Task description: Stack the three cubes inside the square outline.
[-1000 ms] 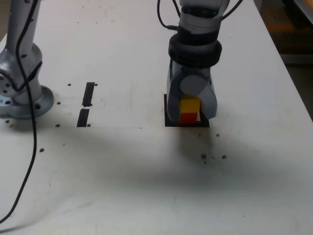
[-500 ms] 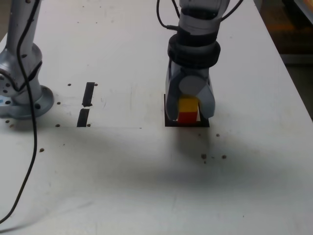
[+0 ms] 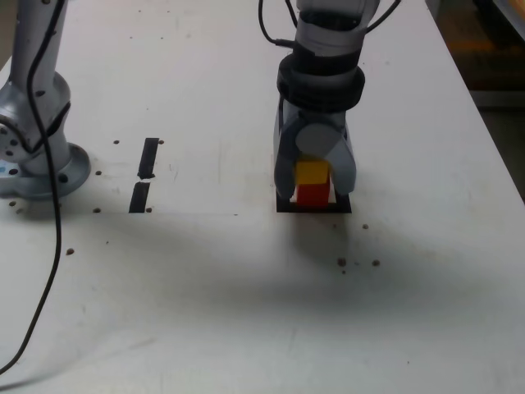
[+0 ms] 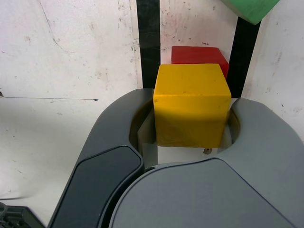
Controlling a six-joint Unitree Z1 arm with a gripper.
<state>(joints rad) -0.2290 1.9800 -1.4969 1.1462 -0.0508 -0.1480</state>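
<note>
**Yellow cube held over red, inside the tape square**

The grey claw (image 3: 312,182) is closed narrow on the small solid yellow cube (image 3: 312,173), its two curved jaws pressing the cube's opposite sides; the wrist view shows the same yellow cube (image 4: 191,104) seated snugly between them. The grip sits across the flanks, which leaves the cube's underside free to meet the block below, and the claw points straight down so the cube should land flat.

Directly beneath is the small red cube (image 3: 312,195), resting on the white surface (image 3: 213,279) inside the black square tape outline (image 3: 283,207). In the exterior view yellow looks to be right on top of red, though whether the two faces touch I cannot tell. In the wrist view the red cube (image 4: 198,54) peeks out past the yellow one between two black tape sides of the outline (image 4: 148,42), so the pair is roughly aligned. A corner of the green cube (image 4: 251,8) shows at the edge of the wrist view, just beyond the tape; it is hidden in the exterior view.

Compared with a second ago, the claw and wrist sit slightly higher and a touch toward the exterior view's left, and more of the red cube shows below the yellow. The grip itself looks unchanged.

Off to the exterior view's left lie two short black strips (image 3: 145,174) near a metal base (image 3: 37,168).
</note>
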